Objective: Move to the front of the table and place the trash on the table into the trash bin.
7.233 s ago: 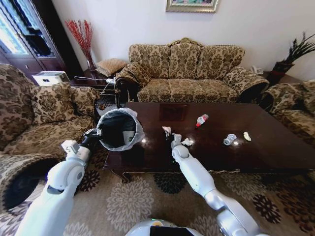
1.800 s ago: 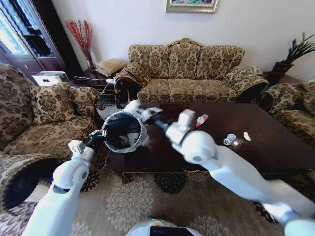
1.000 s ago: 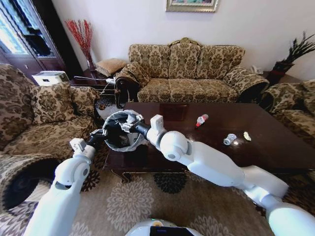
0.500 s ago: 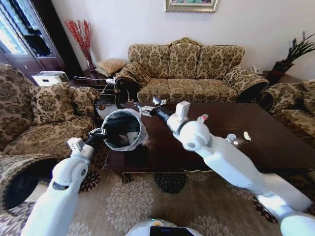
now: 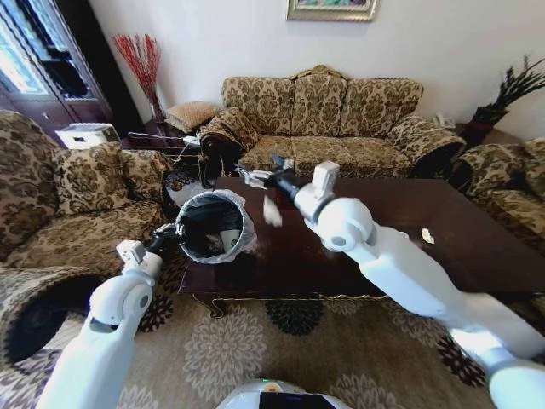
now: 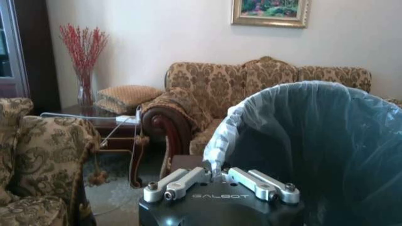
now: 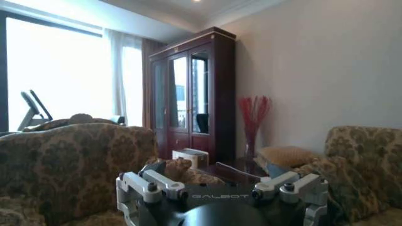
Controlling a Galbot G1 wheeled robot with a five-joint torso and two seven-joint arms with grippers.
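Black and round, lined with a ruffled translucent bag, the trash bin (image 5: 209, 226) hangs at the table's front left corner, tipped with its mouth toward the camera. The left gripper (image 5: 170, 232) is clamped on the bag-covered rim, fingers (image 6: 179, 181) pressed together on the plastic. A white crumpled paper piece (image 5: 272, 210) shows in mid-air between the bin's rim and the right arm, over the table's (image 5: 281, 264) left end. The right gripper (image 5: 253, 176) is raised above the table's far left corner, its fingers (image 7: 143, 183) spread wide with nothing between them. The glossy dark tabletop lies bare along the front edge; a small pale wrapper (image 5: 427, 236) rests toward the right side. Patterned brocade sofas (image 5: 328, 119) close in on the back and sides, with floral carpet (image 5: 230, 349) in front.
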